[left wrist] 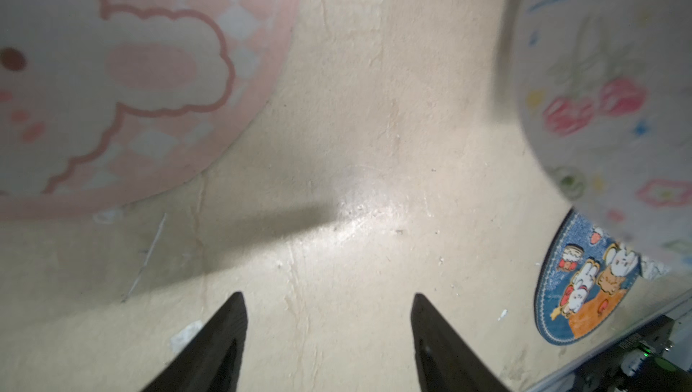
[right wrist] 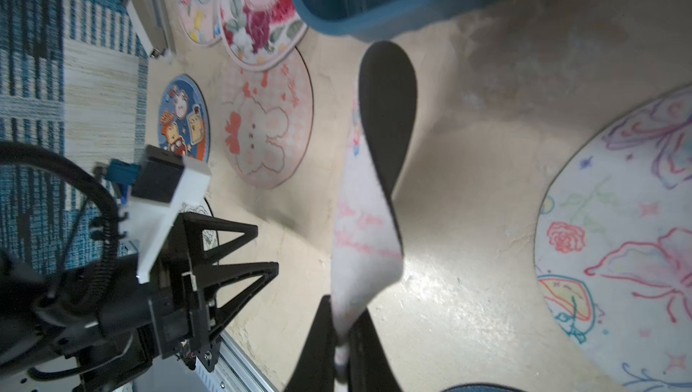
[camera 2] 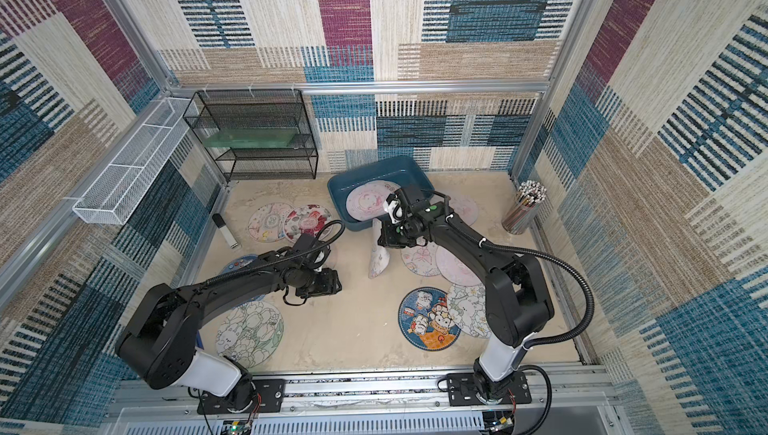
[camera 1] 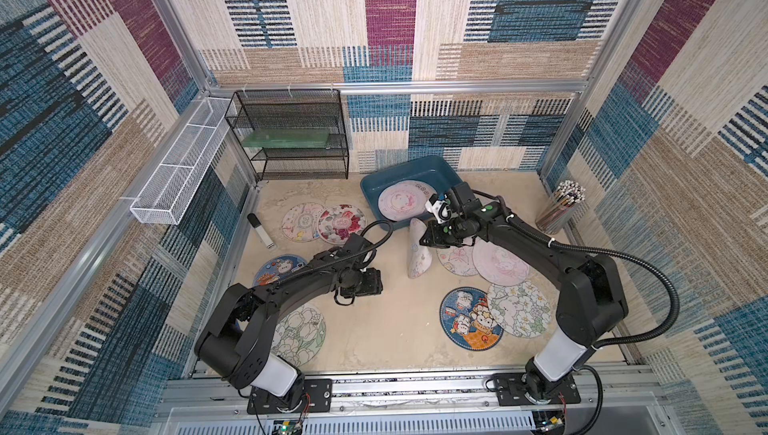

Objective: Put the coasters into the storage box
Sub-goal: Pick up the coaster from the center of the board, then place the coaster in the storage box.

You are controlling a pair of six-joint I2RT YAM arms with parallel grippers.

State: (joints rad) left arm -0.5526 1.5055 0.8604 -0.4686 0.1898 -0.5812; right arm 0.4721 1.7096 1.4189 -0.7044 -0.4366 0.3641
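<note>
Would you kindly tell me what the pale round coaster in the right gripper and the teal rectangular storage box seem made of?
The pale round coaster looks like soft fuzzy fabric on a dark, perhaps rubbery, backing: it curls limply from the right gripper. The teal rectangular storage box looks like smooth moulded plastic: rounded corners, even colour.

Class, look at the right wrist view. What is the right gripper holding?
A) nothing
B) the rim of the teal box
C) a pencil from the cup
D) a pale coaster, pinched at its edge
D: the right gripper is shut on the edge of a pale coaster, which curls away from it.
</note>
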